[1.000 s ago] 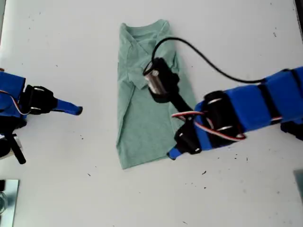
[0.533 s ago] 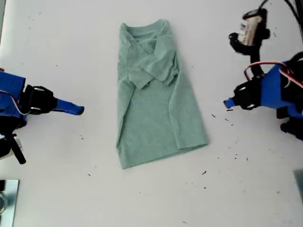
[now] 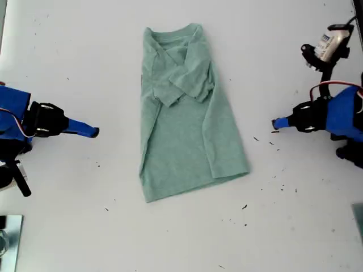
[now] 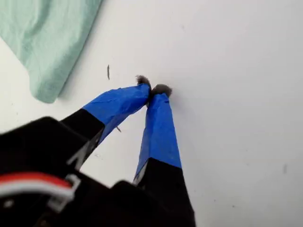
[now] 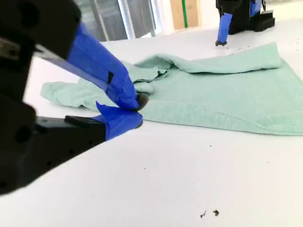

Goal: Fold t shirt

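White table held the folded t shirt; my first pincer and my second pincer sat closed, empty, clear of it.

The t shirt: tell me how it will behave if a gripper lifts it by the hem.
The t shirt would likely droop and unfold, since it lies flat with loose folded sleeves. It looks thin and light. On the smooth table it may slide when pushed.

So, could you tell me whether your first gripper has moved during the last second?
Yes: my first gripper left the t shirt, pulling back toward the exterior view's right.
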### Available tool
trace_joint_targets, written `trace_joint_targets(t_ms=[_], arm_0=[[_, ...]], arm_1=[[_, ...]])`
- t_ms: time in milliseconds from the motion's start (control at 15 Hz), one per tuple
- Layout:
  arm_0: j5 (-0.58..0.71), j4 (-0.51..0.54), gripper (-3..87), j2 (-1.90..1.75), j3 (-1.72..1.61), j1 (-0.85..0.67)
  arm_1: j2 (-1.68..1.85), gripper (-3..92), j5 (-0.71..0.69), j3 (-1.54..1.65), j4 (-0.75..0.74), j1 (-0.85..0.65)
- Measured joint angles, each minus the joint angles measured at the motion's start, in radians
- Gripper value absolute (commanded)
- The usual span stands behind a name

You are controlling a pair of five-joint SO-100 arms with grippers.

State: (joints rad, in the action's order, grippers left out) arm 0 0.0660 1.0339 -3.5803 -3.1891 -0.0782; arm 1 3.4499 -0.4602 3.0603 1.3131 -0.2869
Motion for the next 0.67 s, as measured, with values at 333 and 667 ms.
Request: trace_joint_targets(t_ms=[333, 667], arm_0=[[-0.199, 0.163, -0.2, 1.097, 0.888, 0.126], [-0.215, 0.465, 29.0, 1.914, 1.827, 0.227]], arm_1=[[0.0, 2.4, 0.0, 0.002, 0.0, 0.003], [0.005, 2.4, 0.0, 0.002, 0.0, 0.003]])
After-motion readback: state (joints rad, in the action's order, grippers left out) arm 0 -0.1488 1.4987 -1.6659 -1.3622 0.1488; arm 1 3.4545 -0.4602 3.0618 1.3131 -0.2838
